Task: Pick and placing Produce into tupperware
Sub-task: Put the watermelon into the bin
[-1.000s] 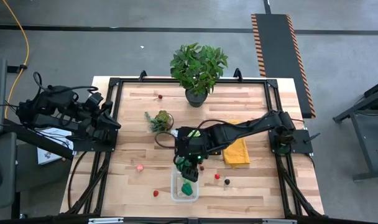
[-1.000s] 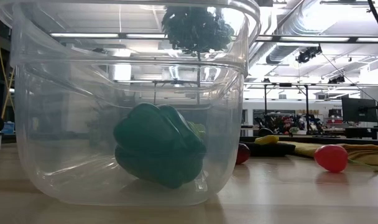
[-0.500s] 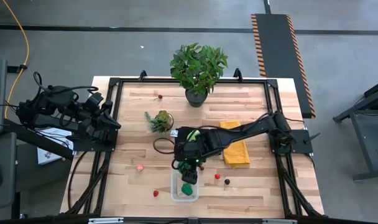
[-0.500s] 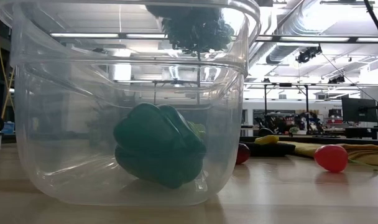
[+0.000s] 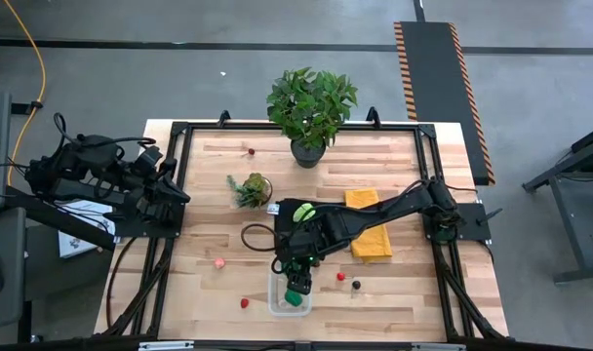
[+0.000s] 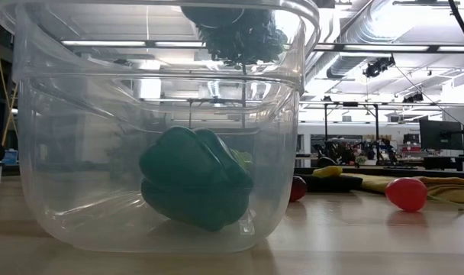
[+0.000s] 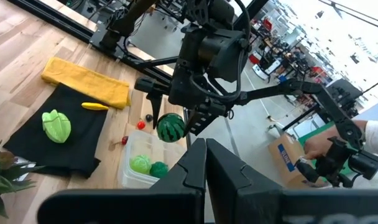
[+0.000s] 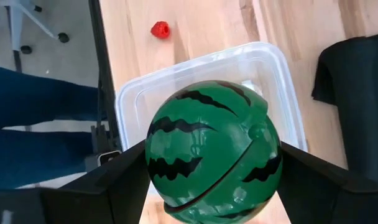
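My right gripper hangs over the clear tupperware near the table's near edge, shut on a striped green toy watermelon. The low view shows the watermelon through the tupperware's walls, above its rim. A dark green pepper lies on the tupperware's floor beside a lime-green piece. Other produce lies on the table: a pink piece, red pieces, a dark one. My left gripper waits shut at the table's left edge. My right gripper pinches the watermelon between its two fingers, one on each opposite side of the ball. The fingers come from above, pointing down. The watermelon is lifted clear, over the open tupperware.
A leafy potted plant stands at the far edge and a small succulent left of centre. A yellow cloth lies right of the tupperware. A black cloth carries a lime-green piece and a yellow one. A person is at the table's near side.
My right gripper has lowered the watermelon a little over the tupperware's opening. The hold has stayed shut. The pepper in the tupperware has not moved.
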You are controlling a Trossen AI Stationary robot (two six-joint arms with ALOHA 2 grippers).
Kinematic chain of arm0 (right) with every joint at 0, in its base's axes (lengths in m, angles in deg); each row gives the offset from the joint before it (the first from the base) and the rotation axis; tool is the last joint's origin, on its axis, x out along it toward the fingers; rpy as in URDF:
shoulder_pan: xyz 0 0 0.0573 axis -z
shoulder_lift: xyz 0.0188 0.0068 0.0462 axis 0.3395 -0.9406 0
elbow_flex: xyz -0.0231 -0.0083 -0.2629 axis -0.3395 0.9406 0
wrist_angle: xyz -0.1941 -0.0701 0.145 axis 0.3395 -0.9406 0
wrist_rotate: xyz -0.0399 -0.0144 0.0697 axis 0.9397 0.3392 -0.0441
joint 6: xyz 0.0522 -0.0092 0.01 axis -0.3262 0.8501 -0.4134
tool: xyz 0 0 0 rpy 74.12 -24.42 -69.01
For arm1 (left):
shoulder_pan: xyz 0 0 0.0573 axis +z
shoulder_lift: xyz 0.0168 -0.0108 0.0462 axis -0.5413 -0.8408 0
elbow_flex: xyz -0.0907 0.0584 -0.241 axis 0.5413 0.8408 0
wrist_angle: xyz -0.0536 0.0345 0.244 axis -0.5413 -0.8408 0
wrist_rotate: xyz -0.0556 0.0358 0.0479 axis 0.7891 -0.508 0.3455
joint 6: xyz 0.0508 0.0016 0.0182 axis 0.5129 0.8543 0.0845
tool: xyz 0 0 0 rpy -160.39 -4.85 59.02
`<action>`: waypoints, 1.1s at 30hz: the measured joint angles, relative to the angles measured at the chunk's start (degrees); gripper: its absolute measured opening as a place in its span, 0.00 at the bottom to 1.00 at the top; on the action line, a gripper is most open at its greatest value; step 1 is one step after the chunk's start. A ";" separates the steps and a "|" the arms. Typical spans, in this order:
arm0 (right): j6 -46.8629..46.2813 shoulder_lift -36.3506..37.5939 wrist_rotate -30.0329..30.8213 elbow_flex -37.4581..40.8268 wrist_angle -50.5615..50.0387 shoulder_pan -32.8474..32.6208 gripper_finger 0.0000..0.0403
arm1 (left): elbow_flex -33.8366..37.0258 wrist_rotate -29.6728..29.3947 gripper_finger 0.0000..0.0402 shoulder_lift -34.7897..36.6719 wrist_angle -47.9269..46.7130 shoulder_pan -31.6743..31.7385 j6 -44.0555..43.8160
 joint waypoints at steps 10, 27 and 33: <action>1.55 -1.15 1.91 0.00 0.13 -0.36 0.70 | 0.00 -0.62 0.00 0.01 0.00 0.00 0.08; 5.01 -7.36 3.55 0.09 0.45 -1.77 0.70 | 0.00 -0.63 0.00 0.02 -0.28 0.00 0.21; 6.63 -8.43 3.41 0.09 0.82 -2.07 0.70 | 0.02 -0.64 0.00 0.02 -2.29 -0.02 0.24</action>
